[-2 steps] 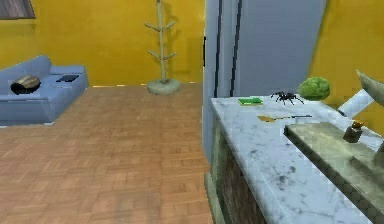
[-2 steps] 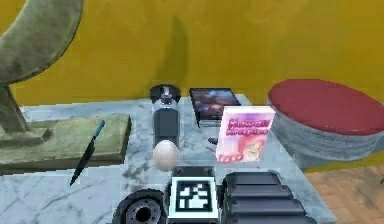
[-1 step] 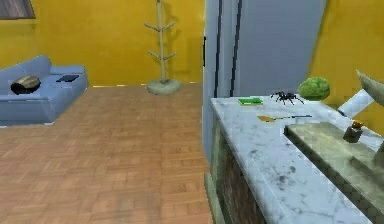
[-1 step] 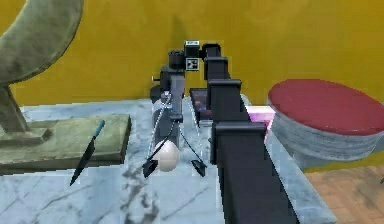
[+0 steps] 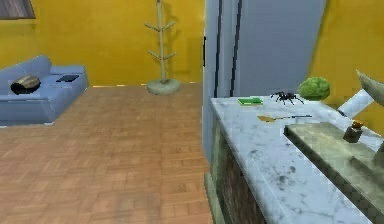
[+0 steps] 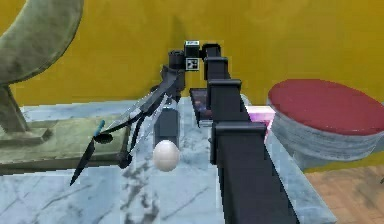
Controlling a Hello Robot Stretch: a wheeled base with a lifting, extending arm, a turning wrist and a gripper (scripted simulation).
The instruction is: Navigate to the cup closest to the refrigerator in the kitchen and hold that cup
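fridge [image 5: 268, 45] in view, cup unconfirmed
fridge: tall, grey, upright, doors flush, just behind the far end of the counter [image 5: 250, 140]. small dark thing [image 5: 352, 131]: brownish, upright, on the counter near the forward view's right edge, apart from the fridge. too small to call it a cup.

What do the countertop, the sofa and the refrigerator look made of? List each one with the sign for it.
Countertop: looks like polished marble or similar stone, pale grey with darker veining.
Sofa: likely fabric upholstery, matte blue, with soft rounded cushions.
Refrigerator: probably painted or brushed metal, with flat grey smooth panels, though the look leaves this open.
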